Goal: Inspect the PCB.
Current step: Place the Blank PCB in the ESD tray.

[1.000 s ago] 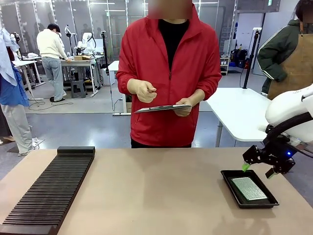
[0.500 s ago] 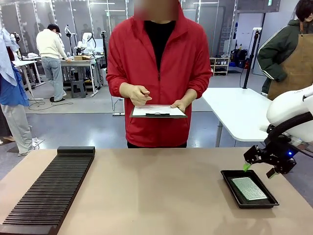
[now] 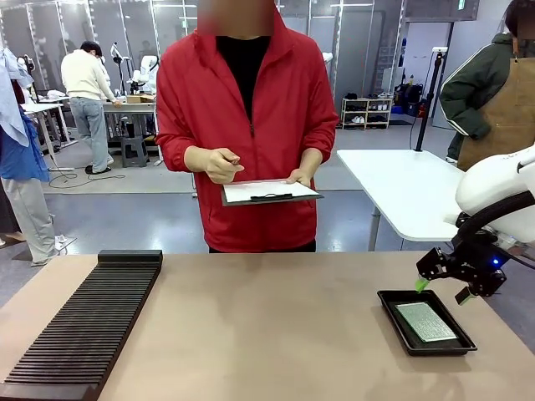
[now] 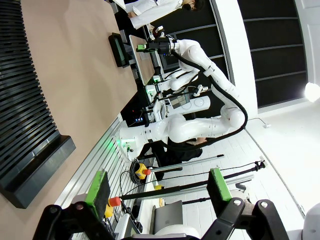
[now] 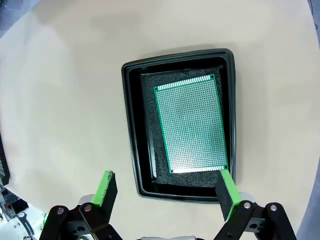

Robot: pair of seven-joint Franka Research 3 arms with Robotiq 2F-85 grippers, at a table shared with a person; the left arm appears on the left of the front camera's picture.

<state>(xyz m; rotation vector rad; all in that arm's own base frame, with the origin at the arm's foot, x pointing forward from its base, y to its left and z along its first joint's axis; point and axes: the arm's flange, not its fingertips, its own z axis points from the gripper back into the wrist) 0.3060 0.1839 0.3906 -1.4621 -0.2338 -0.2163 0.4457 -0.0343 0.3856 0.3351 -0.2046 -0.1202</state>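
Note:
The PCB [image 3: 426,322] [image 5: 192,124], a green perforated board, lies flat inside a black shallow tray [image 3: 393,302] [image 5: 131,120] at the table's right. My right gripper [image 3: 440,290] [image 5: 166,192] hovers open just above the tray's far right edge, its green pads wide apart and nothing between them. In the right wrist view the board sits just beyond the fingertips. My left gripper [image 4: 159,185] is open too, turned sideways and off toward the robot's base, holding nothing.
A long black ribbed rack [image 3: 88,322] [image 4: 22,100] lies along the table's left. A person in a red jacket [image 3: 251,125] stands at the far side holding a clipboard [image 3: 269,192] with a white sheet. The brown tabletop [image 3: 267,334] lies bare between rack and tray.
The person has stepped to picture left and tilted the clipboard up so its sheet faces the camera. Neither gripper has moved.

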